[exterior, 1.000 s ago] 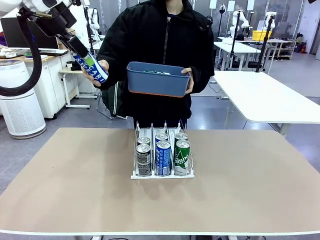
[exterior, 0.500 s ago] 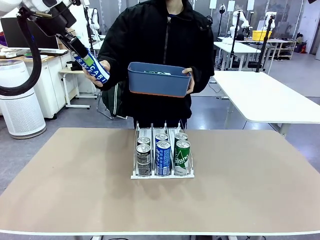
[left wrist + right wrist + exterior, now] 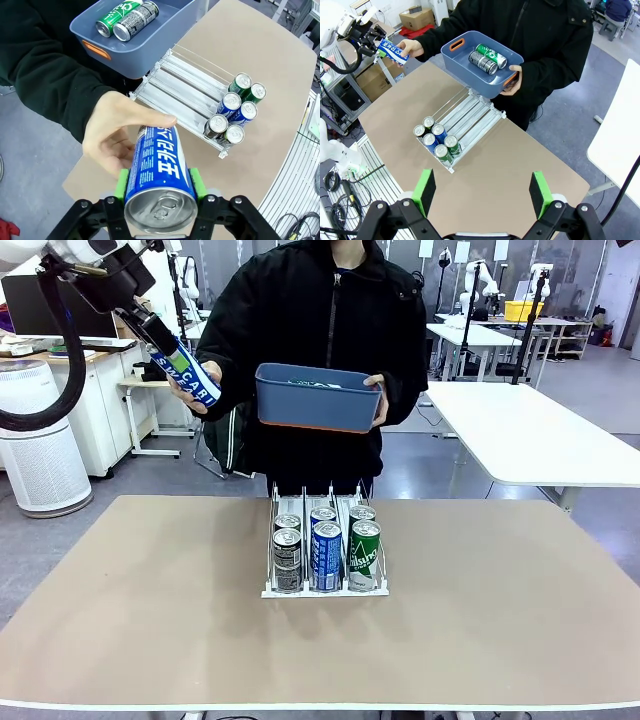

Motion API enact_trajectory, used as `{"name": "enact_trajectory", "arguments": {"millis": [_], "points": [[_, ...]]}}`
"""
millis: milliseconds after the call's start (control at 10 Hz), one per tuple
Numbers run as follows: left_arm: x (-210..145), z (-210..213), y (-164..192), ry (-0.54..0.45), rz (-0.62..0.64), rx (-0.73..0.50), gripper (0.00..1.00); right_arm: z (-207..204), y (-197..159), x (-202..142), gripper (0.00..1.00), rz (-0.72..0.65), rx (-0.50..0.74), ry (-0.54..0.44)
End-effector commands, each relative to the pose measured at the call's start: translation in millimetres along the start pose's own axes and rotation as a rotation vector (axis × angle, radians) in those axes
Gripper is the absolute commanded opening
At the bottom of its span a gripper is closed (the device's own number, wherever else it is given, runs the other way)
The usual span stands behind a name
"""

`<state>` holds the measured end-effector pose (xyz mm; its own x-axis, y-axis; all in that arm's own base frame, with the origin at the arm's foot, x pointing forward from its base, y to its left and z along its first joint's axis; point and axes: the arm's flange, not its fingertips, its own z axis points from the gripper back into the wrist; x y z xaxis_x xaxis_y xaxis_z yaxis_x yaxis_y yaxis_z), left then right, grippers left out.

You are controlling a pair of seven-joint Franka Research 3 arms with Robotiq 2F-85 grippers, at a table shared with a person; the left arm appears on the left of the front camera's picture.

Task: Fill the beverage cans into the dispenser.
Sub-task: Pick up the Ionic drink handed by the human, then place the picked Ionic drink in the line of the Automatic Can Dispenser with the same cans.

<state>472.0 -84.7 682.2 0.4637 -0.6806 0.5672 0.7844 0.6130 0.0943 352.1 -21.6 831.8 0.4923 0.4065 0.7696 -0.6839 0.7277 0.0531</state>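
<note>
While the left claw (image 3: 162, 343) is clamped shut on the top end of a blue can (image 3: 190, 380), held high beyond the far left edge of the bench (image 3: 500, 600), the person's hand (image 3: 112, 137) cups the can's other end. Their other hand (image 3: 372, 388) carries a blue tub (image 3: 318, 405) holding a green can (image 3: 117, 11) and a dark can (image 3: 136, 19). Six more cans (image 3: 327, 548) stand two to a lane at the front of the dispenser (image 3: 325, 593). Above the bench, the right claw (image 3: 482, 192) hangs wide open and empty.

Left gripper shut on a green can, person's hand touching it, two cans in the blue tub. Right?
No: the can in the left gripper is blue, not green; the left wrist view shows it. The person's hand touches it; the blue tub holds two cans.
</note>
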Motion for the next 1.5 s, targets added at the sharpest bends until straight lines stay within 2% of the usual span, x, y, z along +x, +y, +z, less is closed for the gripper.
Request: {"name": "enact_trajectory", "arguments": {"millis": [0,1400], "points": [[-1.4,0.7,0.0,0.001,0.001,-0.001,0.0,-2.1,0.7,0.7,1.0,-0.006,0.005,-0.006],[-1.4,0.7,0.0,0.001,0.001,-0.001,0.0,-2.1,0.7,0.7,1.0,-0.006,0.005,-0.006]]}}
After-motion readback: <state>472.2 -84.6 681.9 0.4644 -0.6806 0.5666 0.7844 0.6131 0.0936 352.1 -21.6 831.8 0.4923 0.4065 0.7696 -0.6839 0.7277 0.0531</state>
